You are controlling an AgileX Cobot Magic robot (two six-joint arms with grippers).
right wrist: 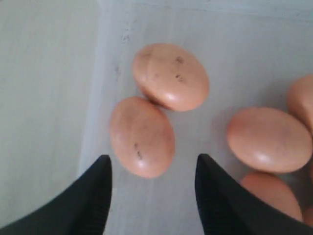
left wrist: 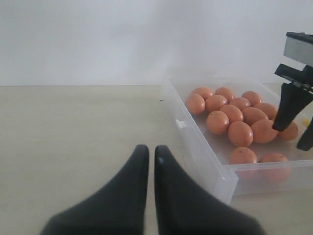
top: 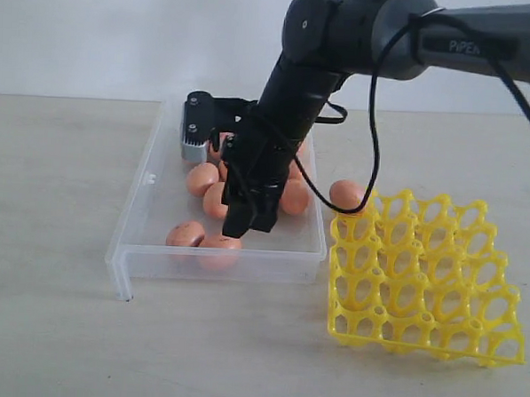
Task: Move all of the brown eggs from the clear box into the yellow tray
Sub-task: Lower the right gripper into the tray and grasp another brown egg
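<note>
Box [top: 133, 211]: eggs [left wrist: 234, 117] packed in far half, touching, no finger gap between.
Egg pair [right wrist: 142, 137] touching, just beside box wall. Right gripper [right wrist: 154, 166] over it, fingers [right wrist: 95, 196] spread, one finger hard by wall, little room that side. Bare box floor on pair's other side.
Right arm [top: 292, 102] blocks top access to box middle.
Cable [top: 373, 124] hangs by tray [top: 425, 278] far-left corner, where one egg [top: 347, 193] sits. Other cells open from above.
Worktop [top: 45, 329] left of and before box bare, wide passage. Left gripper [left wrist: 151, 152] there, fingers together.
</note>
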